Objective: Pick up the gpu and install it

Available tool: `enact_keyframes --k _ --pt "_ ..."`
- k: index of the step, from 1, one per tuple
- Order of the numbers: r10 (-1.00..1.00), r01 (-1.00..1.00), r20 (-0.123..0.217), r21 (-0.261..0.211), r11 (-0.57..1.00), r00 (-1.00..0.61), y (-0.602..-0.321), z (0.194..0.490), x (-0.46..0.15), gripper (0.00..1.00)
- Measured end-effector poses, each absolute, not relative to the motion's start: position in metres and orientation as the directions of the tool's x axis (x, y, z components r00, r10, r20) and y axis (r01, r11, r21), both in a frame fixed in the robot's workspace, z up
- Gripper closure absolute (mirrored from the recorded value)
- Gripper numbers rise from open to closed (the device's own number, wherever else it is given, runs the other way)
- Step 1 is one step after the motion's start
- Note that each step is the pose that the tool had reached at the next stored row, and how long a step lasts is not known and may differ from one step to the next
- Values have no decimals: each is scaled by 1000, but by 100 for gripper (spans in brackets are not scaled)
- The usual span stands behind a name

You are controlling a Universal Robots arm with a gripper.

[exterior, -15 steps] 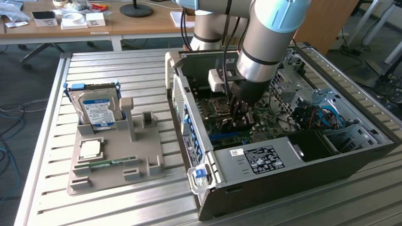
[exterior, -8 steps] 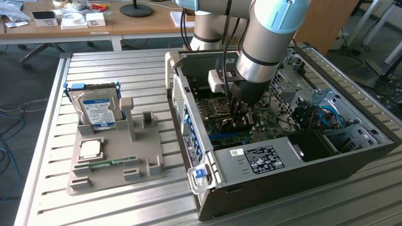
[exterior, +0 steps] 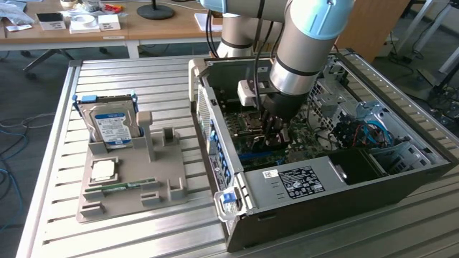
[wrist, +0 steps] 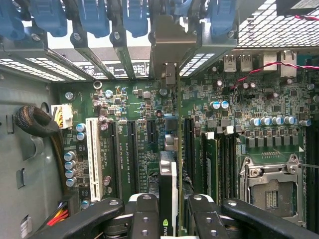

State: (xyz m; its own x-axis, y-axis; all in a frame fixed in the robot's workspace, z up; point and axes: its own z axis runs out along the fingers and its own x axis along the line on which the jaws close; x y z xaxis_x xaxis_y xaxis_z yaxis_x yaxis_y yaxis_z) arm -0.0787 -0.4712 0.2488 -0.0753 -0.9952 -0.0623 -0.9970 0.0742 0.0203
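Gripper (wrist: 172,201) was down inside the open computer case (exterior: 301,215), fingers (wrist: 144,219) pinching the gpu (wrist: 168,169) from both faces. The card stood on edge over the motherboard (wrist: 124,99) among the black slots, bracket end toward the blue latches (wrist: 92,17); couldn't tell if it was seated. White slot (wrist: 92,157) on one side, CPU socket (wrist: 269,186) on the other, cable bundle (wrist: 32,122) near the case wall. On the exterior view's left, a gray fixture (exterior: 129,199) on the slatted table (exterior: 107,75) held a hard drive (exterior: 111,126) and a memory stick (exterior: 122,187), well apart from the case.
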Motion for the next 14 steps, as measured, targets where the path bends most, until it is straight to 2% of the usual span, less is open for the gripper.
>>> enact_keyframes --k 14 --pt "-996 -998 -62 20 55 -56 -471 249 -79 73"
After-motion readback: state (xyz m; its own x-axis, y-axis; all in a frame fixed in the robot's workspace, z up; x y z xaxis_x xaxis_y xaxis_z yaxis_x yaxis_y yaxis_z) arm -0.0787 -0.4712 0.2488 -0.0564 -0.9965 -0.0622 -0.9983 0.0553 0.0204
